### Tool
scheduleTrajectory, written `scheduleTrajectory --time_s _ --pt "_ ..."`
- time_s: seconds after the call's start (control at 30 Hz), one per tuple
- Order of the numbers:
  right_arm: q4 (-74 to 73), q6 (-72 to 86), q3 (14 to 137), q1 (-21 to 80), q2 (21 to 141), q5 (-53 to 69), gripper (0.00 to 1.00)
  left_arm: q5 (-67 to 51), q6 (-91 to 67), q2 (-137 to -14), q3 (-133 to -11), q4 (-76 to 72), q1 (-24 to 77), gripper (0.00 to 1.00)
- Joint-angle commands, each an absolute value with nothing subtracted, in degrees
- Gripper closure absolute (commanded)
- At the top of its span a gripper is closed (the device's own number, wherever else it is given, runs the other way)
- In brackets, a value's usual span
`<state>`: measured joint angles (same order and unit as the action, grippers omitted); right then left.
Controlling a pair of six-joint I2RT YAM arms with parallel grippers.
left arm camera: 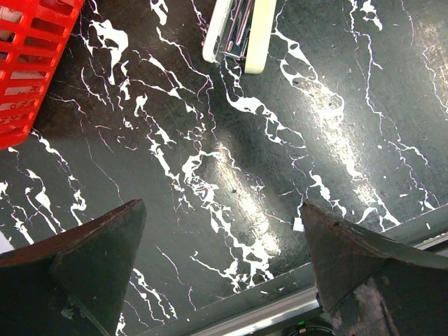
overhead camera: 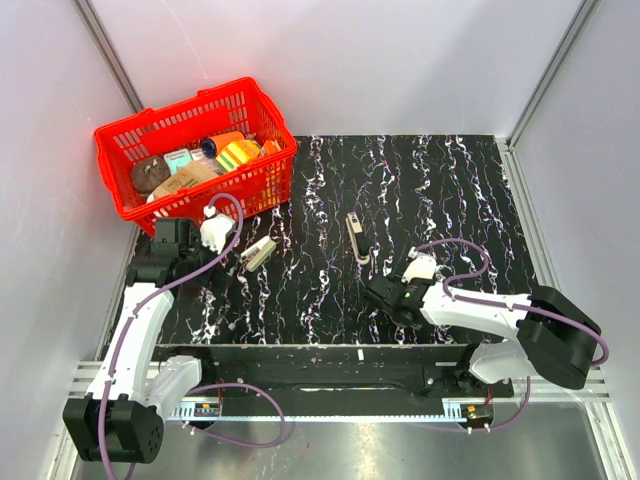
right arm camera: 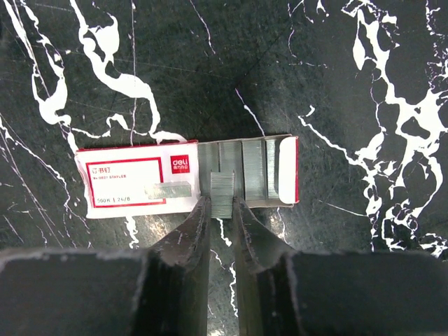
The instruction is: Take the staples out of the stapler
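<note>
The stapler, silver-grey and pale with dark parts, lies on the black marbled mat below the red basket. Its end shows at the top of the left wrist view, hinged open with metal between two pale halves. My left gripper is open and empty, its fingers wide apart and well short of the stapler. My right gripper is shut on a short strip of staples at the slid-open tray of a red-and-white staple box. In the top view my right gripper hides the box.
A red basket full of packets stands at the back left, its corner in the left wrist view. A slim grey-beige bar with a hooked end lies mid-mat. More staple strips fill the box tray. The mat's edge and a metal rail lie behind my left gripper.
</note>
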<state>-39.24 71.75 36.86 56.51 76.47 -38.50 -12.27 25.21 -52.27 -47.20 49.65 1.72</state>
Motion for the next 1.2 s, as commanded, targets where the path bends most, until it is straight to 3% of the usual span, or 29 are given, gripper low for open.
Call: scheduleTrajectory --time_s 0.0,0.2,0.6,0.87,0.97,1.17 --pt "-38.0 70.5 38.3 55.1 75.1 -41.7 0.79 -13.2 25.3 -52.0 -47.1 47.4 1.4 0.01" --pt "-36.7 69.6 38.1 54.2 75.4 -40.8 0.77 -13.2 25.4 -51.7 -46.9 47.5 1.4 0.01" --pt "-35.5 69.1 38.1 53.8 76.6 -39.1 0.63 -13.3 25.7 -50.6 -47.0 47.5 1.4 0.01" --pt "-41.6 67.9 40.6 53.7 68.2 -40.4 0.62 -18.1 24.3 -52.9 -49.4 46.9 1.8 0.01" --pt "-44.2 68.7 39.4 52.3 61.1 -41.3 0.66 -20.8 21.5 -56.5 -53.1 46.7 5.0 0.01" --pt "-44.2 69.2 32.0 43.1 53.6 -36.7 0.74 -13.2 20.8 -62.4 -54.2 38.5 21.5 0.01"
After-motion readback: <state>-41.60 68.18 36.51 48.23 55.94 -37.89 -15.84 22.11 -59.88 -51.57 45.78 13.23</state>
